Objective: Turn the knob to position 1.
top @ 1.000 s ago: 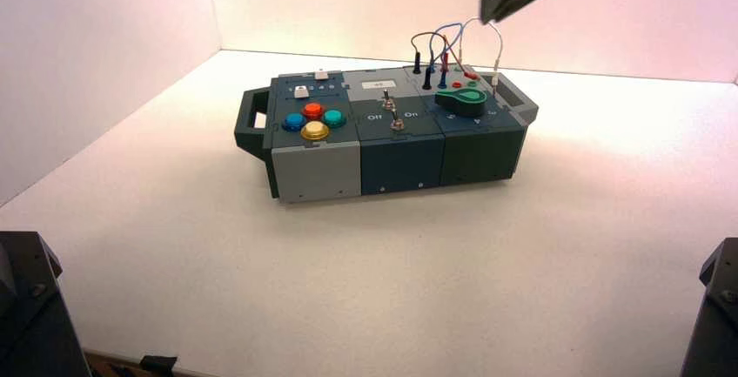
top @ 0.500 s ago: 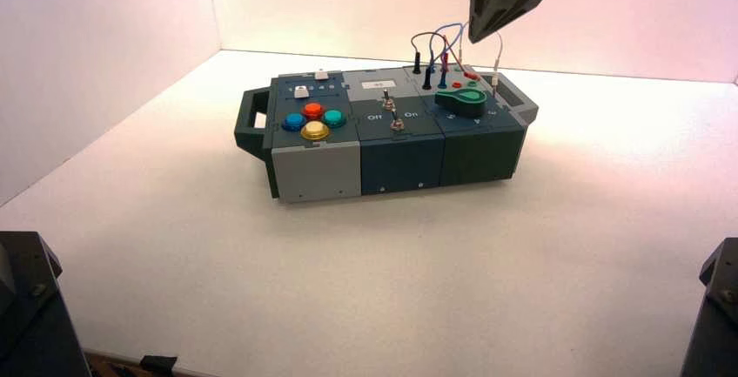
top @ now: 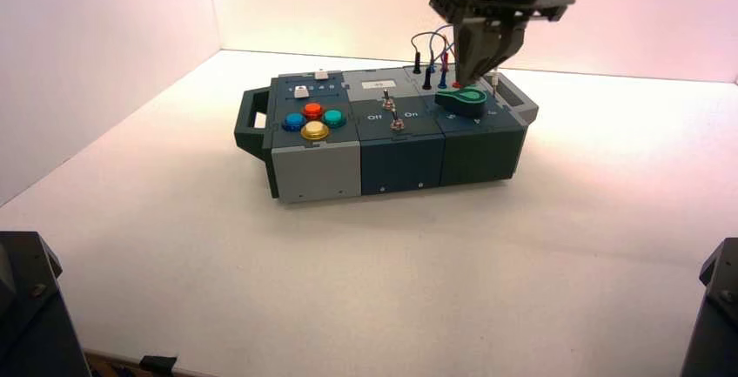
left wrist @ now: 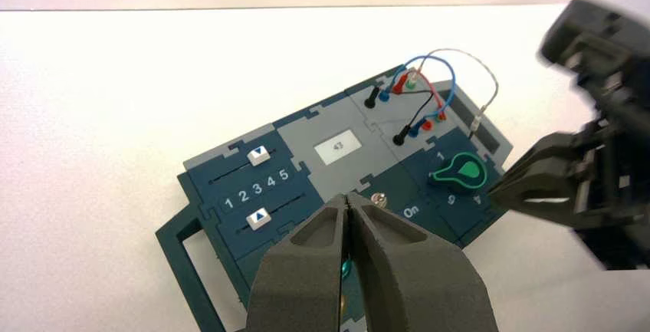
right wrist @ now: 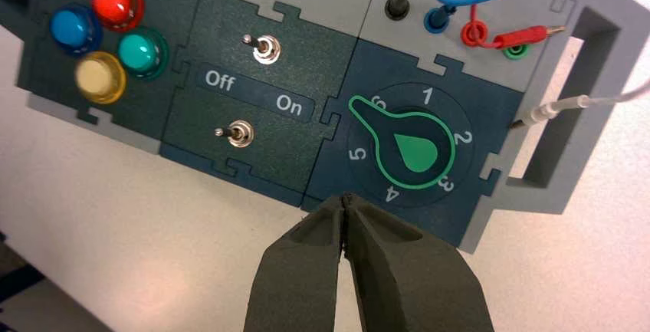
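The knob [right wrist: 408,150] is a teardrop with a bright green top on the right block of the box [top: 400,164]. Its pointed end lies by the 6 mark, just short of the 1 mark. My right gripper [top: 471,78] hangs shut a little above the knob [top: 462,99], holding nothing. In its own wrist view the right gripper [right wrist: 346,198] has its tips over the box edge by the 4 mark, apart from the knob. My left gripper [left wrist: 349,197] is shut and hovers high over the box's middle, with the knob [left wrist: 461,171] off to one side.
Four coloured buttons [top: 313,121] sit on the left block, and two metal toggle switches [right wrist: 264,47] marked Off and On in the middle. Plugged wires [top: 444,46] arch right behind the knob. Two sliders [left wrist: 259,155] and a carry handle [top: 251,120] lie at the left end.
The right gripper has shut and dropped from the top of the high view to just above the knob. The left arm has stayed put.
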Robot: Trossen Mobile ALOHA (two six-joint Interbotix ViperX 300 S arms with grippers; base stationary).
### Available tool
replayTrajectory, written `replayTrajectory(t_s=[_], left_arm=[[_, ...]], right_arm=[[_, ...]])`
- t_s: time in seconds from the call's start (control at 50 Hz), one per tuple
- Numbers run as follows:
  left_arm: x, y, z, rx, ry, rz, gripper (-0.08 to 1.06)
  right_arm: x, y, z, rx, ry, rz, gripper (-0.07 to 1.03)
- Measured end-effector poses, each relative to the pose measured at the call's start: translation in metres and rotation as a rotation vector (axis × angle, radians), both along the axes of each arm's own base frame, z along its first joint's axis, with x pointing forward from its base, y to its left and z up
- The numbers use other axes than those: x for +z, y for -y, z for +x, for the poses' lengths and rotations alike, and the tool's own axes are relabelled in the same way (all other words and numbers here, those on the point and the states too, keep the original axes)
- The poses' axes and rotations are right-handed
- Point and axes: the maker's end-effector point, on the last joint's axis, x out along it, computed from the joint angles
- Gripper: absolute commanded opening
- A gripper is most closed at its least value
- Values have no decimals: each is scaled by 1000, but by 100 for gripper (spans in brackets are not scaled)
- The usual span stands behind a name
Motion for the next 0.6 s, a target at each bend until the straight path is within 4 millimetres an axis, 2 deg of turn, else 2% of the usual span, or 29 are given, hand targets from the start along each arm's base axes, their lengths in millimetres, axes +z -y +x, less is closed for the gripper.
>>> replayTrajectory(t_s=[0.6], left_arm=[[3, 0, 0, 7, 1, -13, -2]], right_arm=[[-28, -7, 14, 15, -44, -39, -2]])
